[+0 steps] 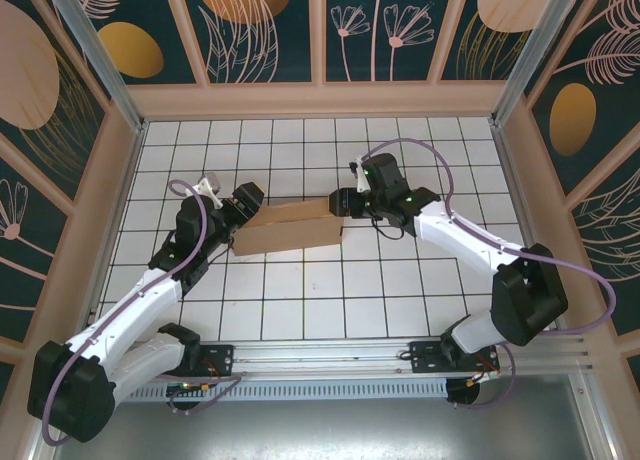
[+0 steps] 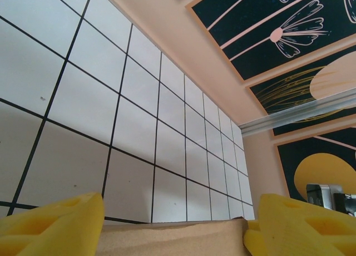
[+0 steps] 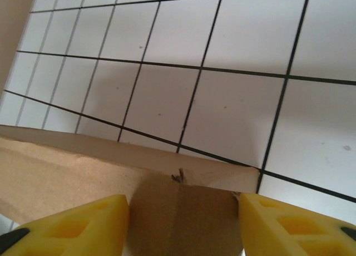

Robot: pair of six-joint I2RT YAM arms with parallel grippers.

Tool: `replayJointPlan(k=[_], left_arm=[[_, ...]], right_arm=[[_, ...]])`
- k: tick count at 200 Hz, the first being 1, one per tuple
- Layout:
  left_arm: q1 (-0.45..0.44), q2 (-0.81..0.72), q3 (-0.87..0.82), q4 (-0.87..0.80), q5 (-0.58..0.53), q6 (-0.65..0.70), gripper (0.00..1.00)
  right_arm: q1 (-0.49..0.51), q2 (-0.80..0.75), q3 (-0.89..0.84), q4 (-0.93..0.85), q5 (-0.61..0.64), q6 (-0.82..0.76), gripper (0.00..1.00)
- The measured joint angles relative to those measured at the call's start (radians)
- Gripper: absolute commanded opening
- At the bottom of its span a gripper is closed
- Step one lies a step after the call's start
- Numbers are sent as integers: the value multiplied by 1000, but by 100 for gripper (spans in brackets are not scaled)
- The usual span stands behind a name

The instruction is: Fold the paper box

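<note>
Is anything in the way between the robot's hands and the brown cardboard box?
Nothing visible. The plain brown corrugated cardboard box has the left gripper at one end and the right gripper at the other, cardboard between their open yellow fingers.

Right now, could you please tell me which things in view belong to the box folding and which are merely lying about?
Belongs to the job:
the paper box
the left gripper, at one end of it
the right gripper, at the other end

Just surroundings:
the tiled table
the patterned walls
the metal frame post
</note>
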Motion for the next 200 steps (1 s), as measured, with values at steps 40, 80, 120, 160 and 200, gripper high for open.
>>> replayJointPlan(k=[40, 80, 120, 160, 200], left_arm=[[1, 11, 0, 16, -4, 7, 74], [8, 21, -12, 52, -15, 19, 73], [8, 21, -25, 82, -8, 18, 73], [8, 21, -24, 82, -3, 18, 73], [7, 39, -8, 76, 2, 23, 74]], right_arm=[[-26, 0, -62, 131, -115, 77, 37], [-69, 4, -135, 276, -240, 192, 39], [-61, -11, -109, 203, -171, 146, 46], [30, -62, 32, 22, 64, 2, 43], [142, -38, 118, 2, 121, -76, 32]])
